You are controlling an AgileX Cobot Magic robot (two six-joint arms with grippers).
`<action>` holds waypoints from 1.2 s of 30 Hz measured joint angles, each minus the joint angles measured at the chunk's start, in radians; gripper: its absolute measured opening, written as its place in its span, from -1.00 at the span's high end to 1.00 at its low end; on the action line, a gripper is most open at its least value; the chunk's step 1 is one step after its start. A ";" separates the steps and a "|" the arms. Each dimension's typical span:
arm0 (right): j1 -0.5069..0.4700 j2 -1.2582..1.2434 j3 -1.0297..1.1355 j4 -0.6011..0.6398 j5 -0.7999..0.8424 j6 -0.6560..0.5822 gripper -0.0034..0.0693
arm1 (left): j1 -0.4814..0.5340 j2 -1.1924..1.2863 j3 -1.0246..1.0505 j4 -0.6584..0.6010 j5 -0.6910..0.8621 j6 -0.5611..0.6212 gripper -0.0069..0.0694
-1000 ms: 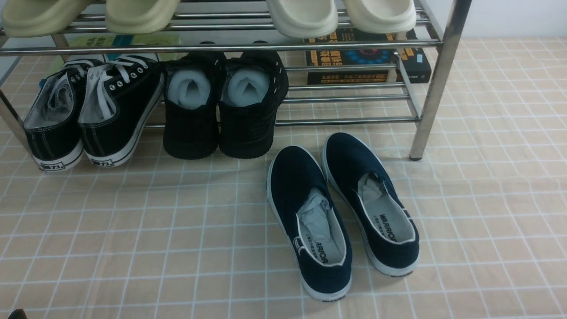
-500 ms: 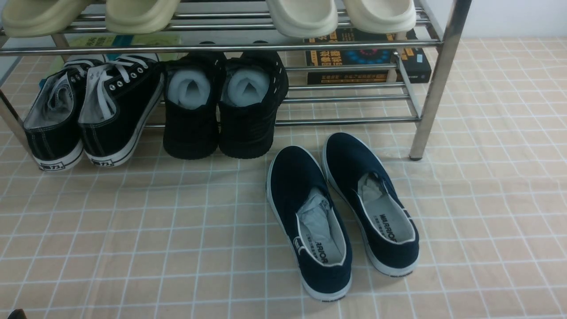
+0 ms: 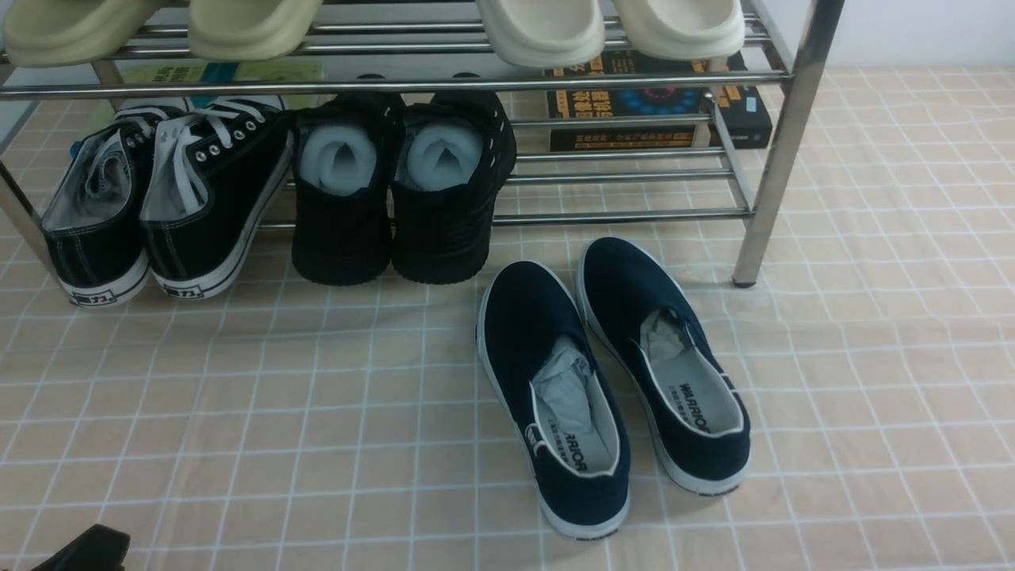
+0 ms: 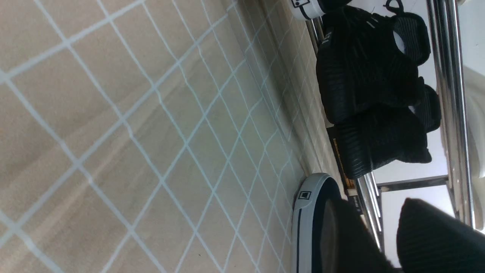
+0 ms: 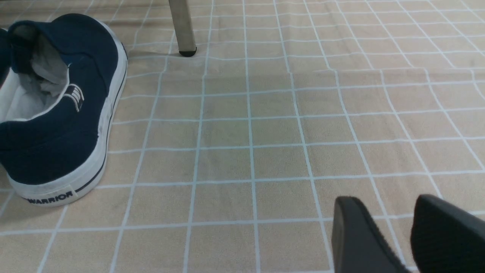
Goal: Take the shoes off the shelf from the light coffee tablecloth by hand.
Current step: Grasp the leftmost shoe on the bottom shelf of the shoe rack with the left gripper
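The shoes, black canvas sneakers with white laces, stand heel-out at the left end of the chrome shelf's lower tier; one white heel shows in the left wrist view. The light coffee tablecloth lies under everything. My left gripper shows only as a dark tip at the front view's bottom left corner, far in front of the sneakers. In its wrist view the left gripper is open and empty. My right gripper hovers open and empty over bare cloth.
All-black shoes stuffed with white paper sit on the same tier beside the sneakers. Navy slip-ons lie on the cloth in front of the shelf. Pale slippers rest on the upper tier, books behind.
My left gripper has moved into the bottom left corner of the front view, where only a sliver showed before. The shoes have not moved.
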 joint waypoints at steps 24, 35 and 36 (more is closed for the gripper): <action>0.000 0.000 0.000 0.000 0.000 0.000 0.25 | 0.000 0.493 -0.538 0.335 0.404 0.218 0.81; 0.000 0.000 0.000 0.000 0.000 0.000 0.25 | 0.000 0.988 -0.907 0.645 0.474 0.267 0.80; 0.000 0.000 0.000 0.000 0.000 0.000 0.25 | 0.005 1.043 -0.954 0.688 0.475 0.242 0.80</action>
